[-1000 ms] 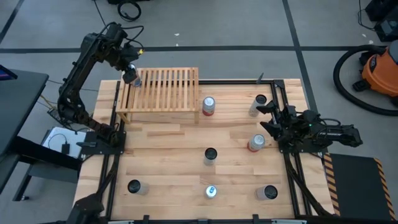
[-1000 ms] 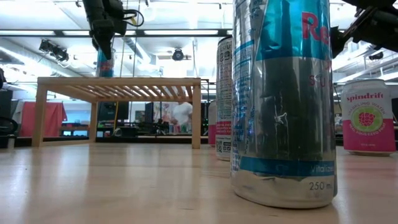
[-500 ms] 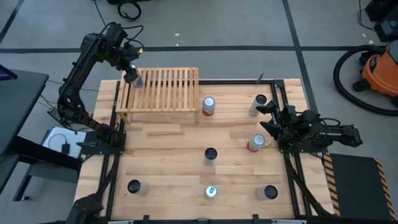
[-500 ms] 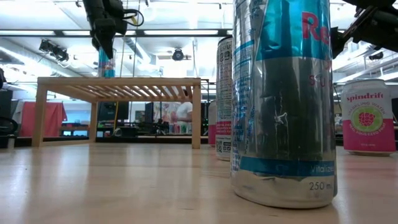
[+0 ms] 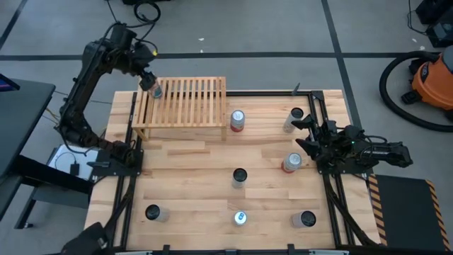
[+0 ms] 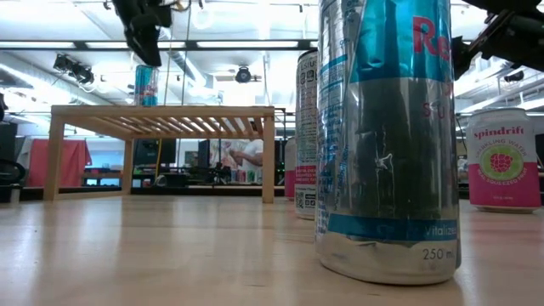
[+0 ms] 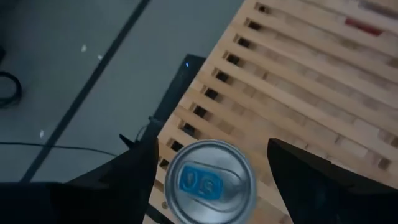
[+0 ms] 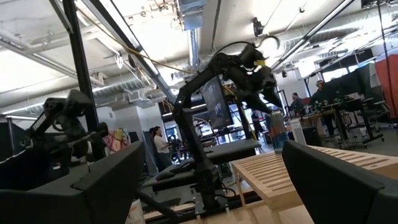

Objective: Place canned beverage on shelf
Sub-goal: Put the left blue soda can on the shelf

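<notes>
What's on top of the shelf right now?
One blue-tabbed can stands at the shelf's far left corner, left hand open above it. Its underside contact is hidden.

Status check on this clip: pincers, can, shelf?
Left pincer open above can. Can upright on shelf corner. Right pincer open, idle at table's right.

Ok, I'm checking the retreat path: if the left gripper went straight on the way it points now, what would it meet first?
Probably the silver-topped can with a blue tab it stands over on the slatted light-wood shelf. The left gripper points down with open fingers either side of the can's top.
</notes>
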Tool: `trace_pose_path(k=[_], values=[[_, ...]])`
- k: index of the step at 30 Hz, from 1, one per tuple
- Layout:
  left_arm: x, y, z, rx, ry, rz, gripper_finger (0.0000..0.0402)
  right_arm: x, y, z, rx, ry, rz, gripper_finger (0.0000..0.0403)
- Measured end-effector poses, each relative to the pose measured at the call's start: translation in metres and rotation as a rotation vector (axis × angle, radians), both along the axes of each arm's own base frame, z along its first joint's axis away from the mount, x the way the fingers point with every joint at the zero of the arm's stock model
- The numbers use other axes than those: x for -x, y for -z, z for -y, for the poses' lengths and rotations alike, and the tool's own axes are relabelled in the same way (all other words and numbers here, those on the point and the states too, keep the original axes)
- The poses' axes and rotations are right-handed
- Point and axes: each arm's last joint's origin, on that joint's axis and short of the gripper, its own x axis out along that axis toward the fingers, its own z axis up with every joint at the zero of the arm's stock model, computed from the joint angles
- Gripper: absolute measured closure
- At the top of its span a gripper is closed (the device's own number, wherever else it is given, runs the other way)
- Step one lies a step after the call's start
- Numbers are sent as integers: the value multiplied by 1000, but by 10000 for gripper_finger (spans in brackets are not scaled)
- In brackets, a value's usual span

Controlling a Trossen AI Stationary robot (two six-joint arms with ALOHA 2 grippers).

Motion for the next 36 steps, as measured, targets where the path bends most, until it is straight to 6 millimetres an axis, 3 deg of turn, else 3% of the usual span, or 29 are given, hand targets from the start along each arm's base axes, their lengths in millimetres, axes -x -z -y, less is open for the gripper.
trace_pose_path(k=[5,11,20,29,36], values=[[6,-13,17,-16,-9,98,99,-1,0,2,-25,62,-3,13],[5,-28,47,61,78,344,99,-3,-5,2,-3,70,38,14],[0,-41,87,92,151,445,99,-19,-40,4,-2,67,-11,73],[-5,-47,112,112,243,475,99,-57,-84,7,35,34,-88,113],[5,-52,127,62,230,479,99,-106,-111,12,97,59,-166,115]])
